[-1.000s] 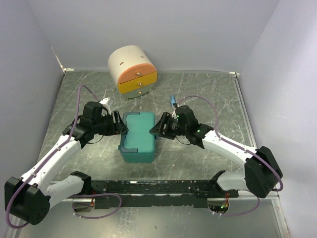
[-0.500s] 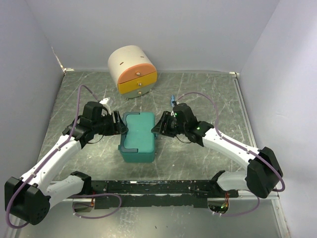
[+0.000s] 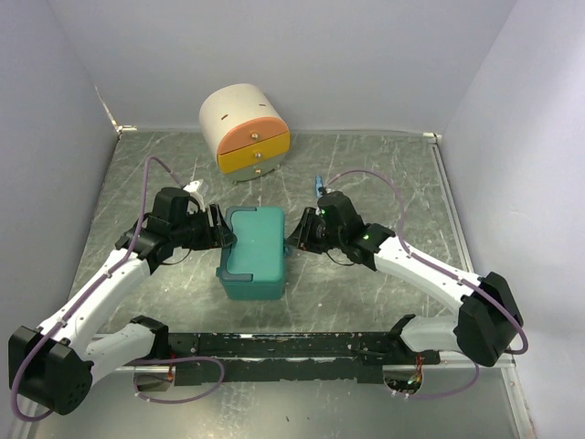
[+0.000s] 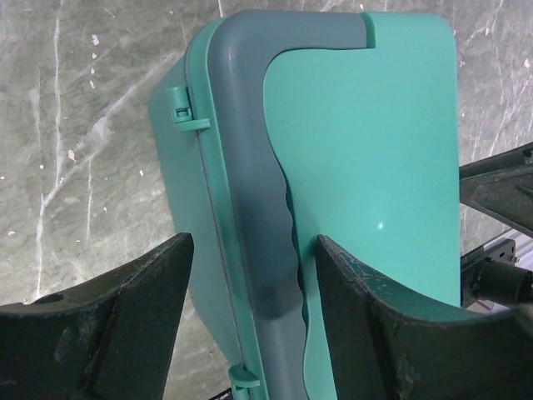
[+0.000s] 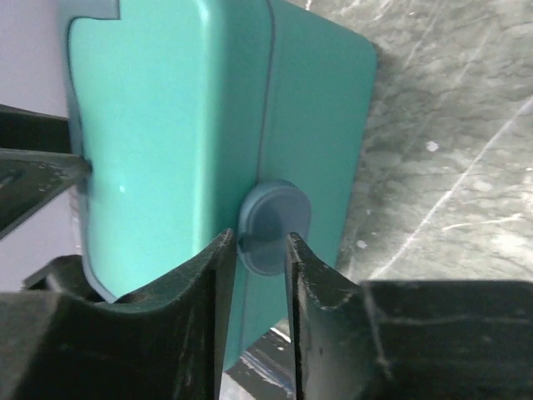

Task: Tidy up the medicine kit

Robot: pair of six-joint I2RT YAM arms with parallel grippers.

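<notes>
Finds the medicine kit closed at mid-table, between both arms. Straddles its grey handle with the left gripper, spread wide. Brackets the round grey latch with the narrowed right gripper; cannot tell whether pinching.

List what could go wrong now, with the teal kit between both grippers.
1. The right gripper sits around the small round grey latch. Its fingers could slip off that rounded surface.
2. The left gripper is open astride the grey handle and is not clamping it. The medicine kit may slide or twist on the table when the latch is worked.
</notes>
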